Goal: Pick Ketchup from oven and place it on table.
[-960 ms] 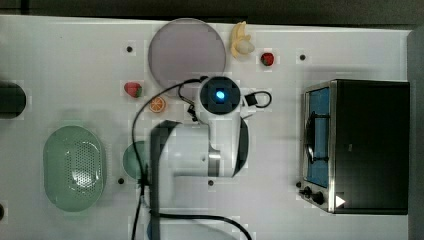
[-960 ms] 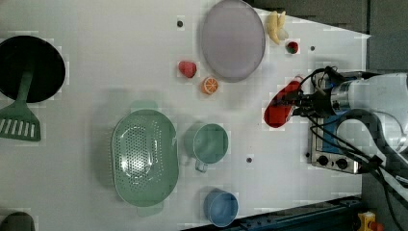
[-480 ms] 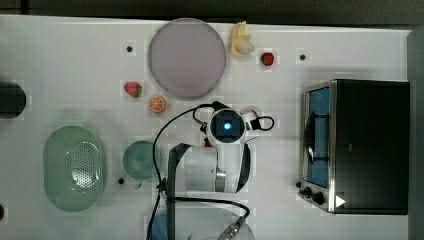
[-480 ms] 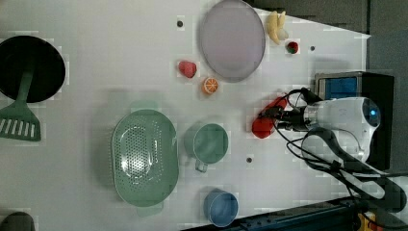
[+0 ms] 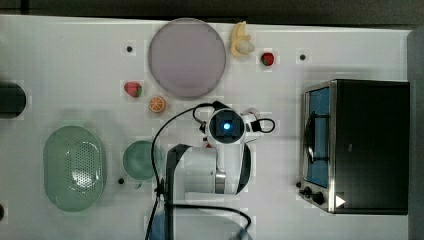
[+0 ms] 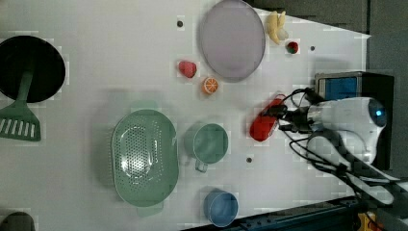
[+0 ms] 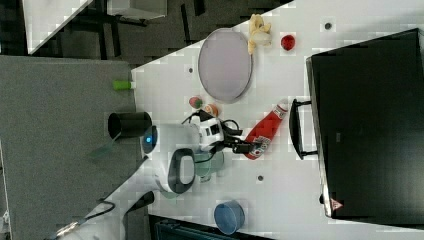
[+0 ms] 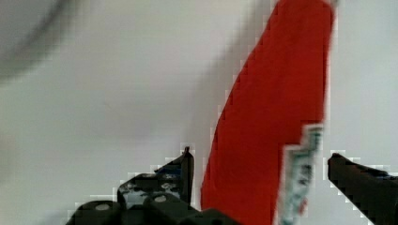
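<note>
The red ketchup (image 6: pixel 263 124) lies on its side on the white table (image 5: pixel 300 210), between the green mug and the oven (image 5: pixel 370 145). In the right view the ketchup (image 7: pixel 262 131) points its white cap toward the oven (image 7: pixel 370 125), whose handle is close by. My gripper (image 8: pixel 263 173) straddles the bottle's label end, open. The wrist view shows the ketchup (image 8: pixel 272 140) between my fingers (image 8: pixel 185 168) with a thin gap on each side. In the left view my gripper (image 6: pixel 276 118) sits at the bottle's label end.
A pale purple plate (image 5: pixel 186 57), a banana (image 5: pixel 241 42), two strawberries (image 5: pixel 267 59) (image 5: pixel 132 89) and an orange slice (image 5: pixel 157 104) lie beyond the arm. A green mug (image 5: pixel 141 160) and colander (image 5: pixel 74 167) sit on the top view's left. A blue bowl (image 6: pixel 221 208) stands near the front edge.
The arm carried the ketchup away from the oven toward the mug and brought it down onto the table. The fingers have spread apart off the bottle.
</note>
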`<state>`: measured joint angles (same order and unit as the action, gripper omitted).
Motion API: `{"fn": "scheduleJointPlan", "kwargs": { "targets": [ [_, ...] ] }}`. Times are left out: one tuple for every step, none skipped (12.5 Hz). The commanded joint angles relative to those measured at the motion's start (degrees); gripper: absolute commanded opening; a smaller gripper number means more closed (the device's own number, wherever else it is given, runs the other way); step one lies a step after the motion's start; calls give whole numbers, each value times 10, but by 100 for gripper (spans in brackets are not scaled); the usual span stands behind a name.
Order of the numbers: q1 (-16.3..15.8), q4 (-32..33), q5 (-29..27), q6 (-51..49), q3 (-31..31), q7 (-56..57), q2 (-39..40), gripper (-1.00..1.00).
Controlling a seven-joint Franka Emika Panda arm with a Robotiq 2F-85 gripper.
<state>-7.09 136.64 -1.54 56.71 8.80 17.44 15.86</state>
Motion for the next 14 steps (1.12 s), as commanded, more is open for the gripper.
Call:
{"fn": "scheduleJointPlan", "kwargs": {
  "targets": [
    [11,-92,-14,-108,16,-106,-121,100],
    [11,-125,-14,-169,16,-114,-144,100],
    [12,-163,-14,-227,17,-125,-162,100],
    [12,-206,-14,-272,20,-141,-175,100],
    [12,-250,-10,-324,22,-154,-183,100],
    [12,-292,1,-392,24,-159,-185,100],
    [12,-333,15,-452,25,-163,-184,100],
    [12,-370,25,-497,27,-170,-182,100],
    [12,-399,27,-533,29,-175,-182,100],
    [12,-420,27,-569,30,-175,-183,100],
    [13,-439,27,-580,30,-175,-183,100],
    [12,-451,27,-578,30,-175,-183,100],
    [12,-458,27,-577,30,-175,-184,100],
    [12,-461,27,-577,29,-175,-184,100]
  ]
}}
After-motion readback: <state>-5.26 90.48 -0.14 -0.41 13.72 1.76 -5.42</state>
